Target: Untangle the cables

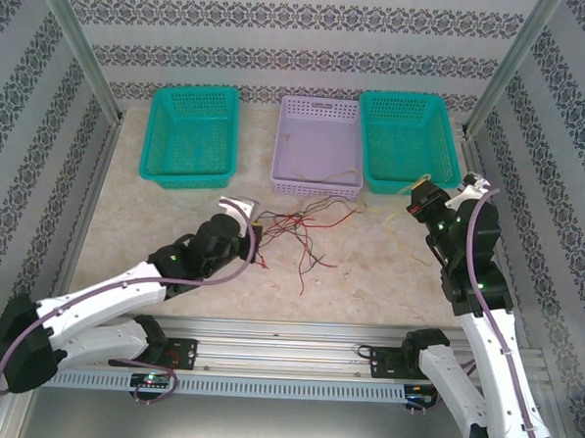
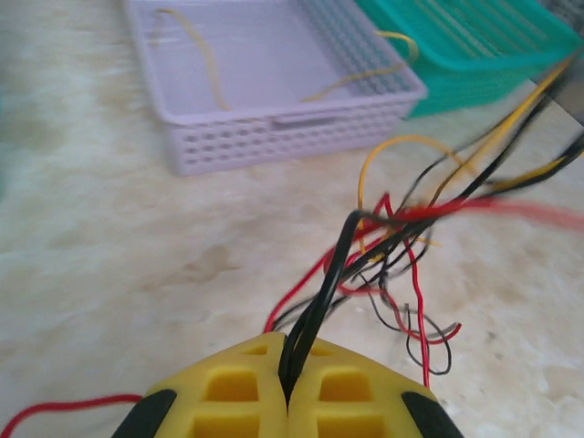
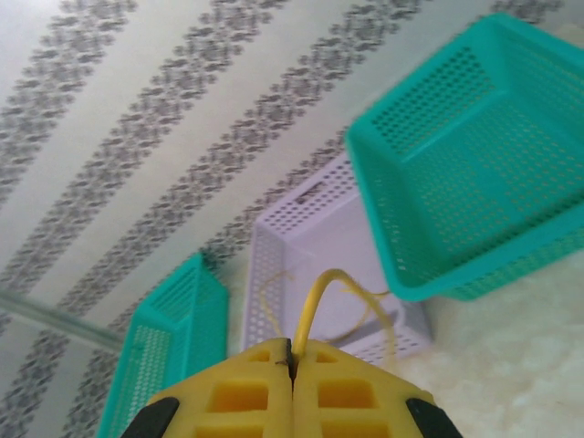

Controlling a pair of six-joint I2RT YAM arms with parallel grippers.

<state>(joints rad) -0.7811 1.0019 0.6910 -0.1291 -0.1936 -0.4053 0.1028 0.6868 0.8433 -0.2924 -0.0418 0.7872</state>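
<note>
A tangle of thin red, black and yellow cables (image 1: pixel 302 227) lies on the table in front of the lavender basket (image 1: pixel 317 189). My left gripper (image 1: pixel 256 237) sits at the tangle's left end. In the left wrist view my left gripper (image 2: pixel 290 370) is shut on a few black cables (image 2: pixel 330 283), and the knot (image 2: pixel 401 239) hangs lifted just beyond. My right gripper (image 1: pixel 412 194) is raised near the right teal basket (image 1: pixel 404 186). In the right wrist view my right gripper (image 3: pixel 292 351) is shut on one yellow cable (image 3: pixel 312 306), which arches up and over.
Three baskets stand in a row at the back: a teal basket (image 1: pixel 189 135) on the left, the lavender basket (image 2: pixel 274 137) in the middle with loose yellow cables (image 2: pixel 205 64) inside, and a teal basket (image 3: pixel 474 182) on the right. Patterned walls enclose the table.
</note>
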